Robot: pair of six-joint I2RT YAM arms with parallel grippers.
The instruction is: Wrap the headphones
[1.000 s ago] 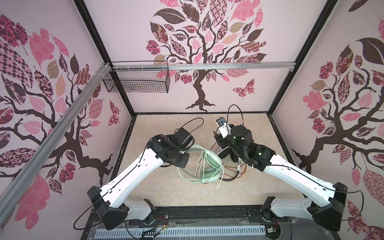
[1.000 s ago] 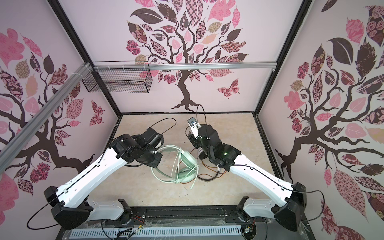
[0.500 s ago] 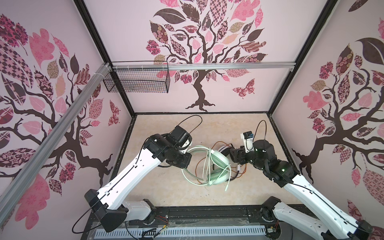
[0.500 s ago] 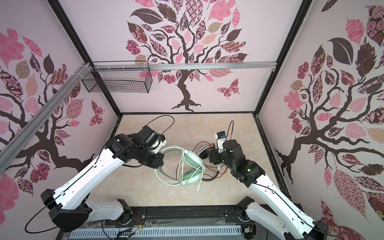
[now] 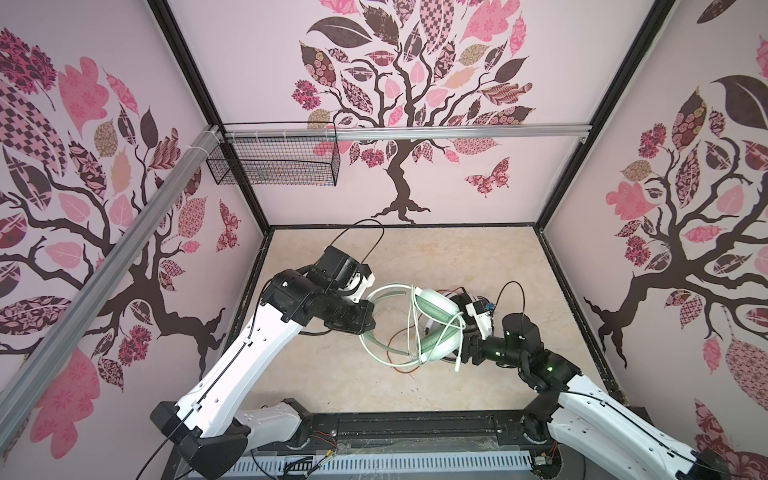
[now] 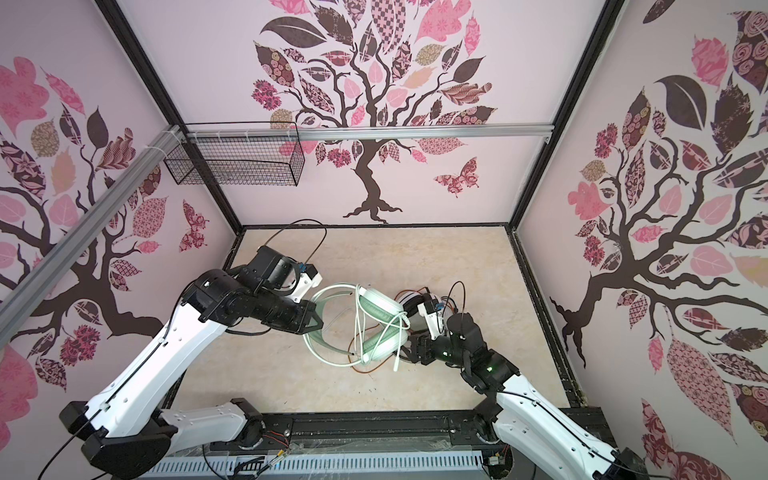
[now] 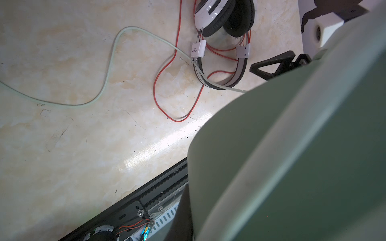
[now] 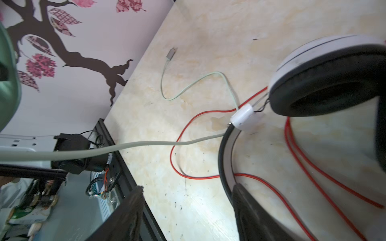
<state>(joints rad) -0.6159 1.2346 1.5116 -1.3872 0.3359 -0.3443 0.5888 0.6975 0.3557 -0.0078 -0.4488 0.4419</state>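
L claw pinched on mint-green headphones band, held above worktop middle. R claw spread, empty, beside the white-and-black headphones. Risk: pale cord crosses white-and-black headphones band and orange-red cord. A pull prob. snags and drags that pair, and the loose loops slip.

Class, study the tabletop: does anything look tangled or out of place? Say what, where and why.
Yes. The green cord trails off the mint pair and crosses the white pair's band, while the red cord lies in loose loops beside it: the two sets look tangled.
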